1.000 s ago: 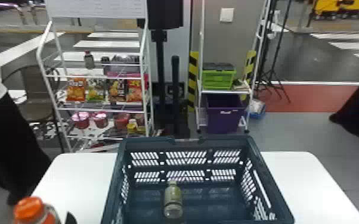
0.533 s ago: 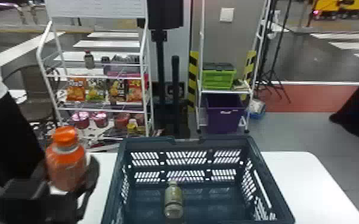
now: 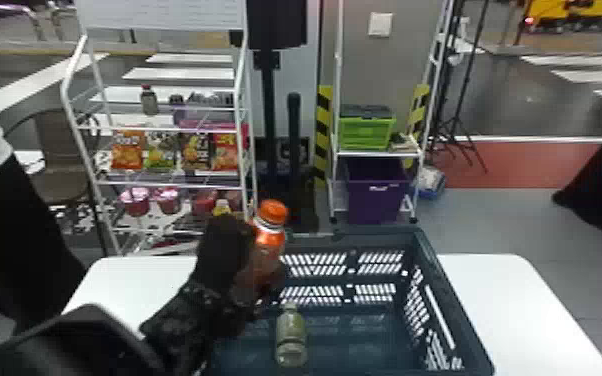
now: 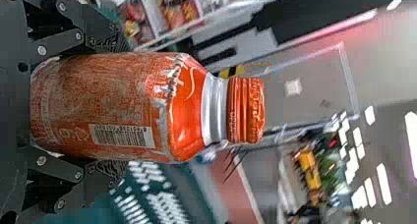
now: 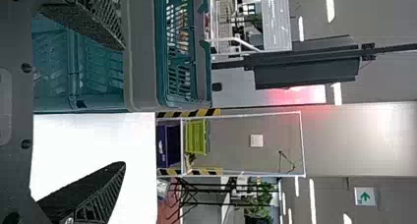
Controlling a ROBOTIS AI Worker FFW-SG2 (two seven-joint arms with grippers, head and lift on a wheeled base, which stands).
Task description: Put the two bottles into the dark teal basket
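The left fingers (image 3: 222,245) held the orange bottle (image 3: 271,235), slightly tilted, at the left side of the dark teal basket (image 3: 440,280); the green bottle (image 3: 291,330) rested inside. Good placing asked for some more way right — then low, beside the other, before a gentle release. The right fingers (image 5: 88,197) stood wide and empty.

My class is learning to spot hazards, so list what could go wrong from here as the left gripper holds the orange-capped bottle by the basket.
The orange-capped bottle could catch the left rim of the basket: the left arm hides that side in the head view.

If let go high up, it might knock the green bottle lower in the basket.

If the left gripper opens too early, the bottle may land outside.
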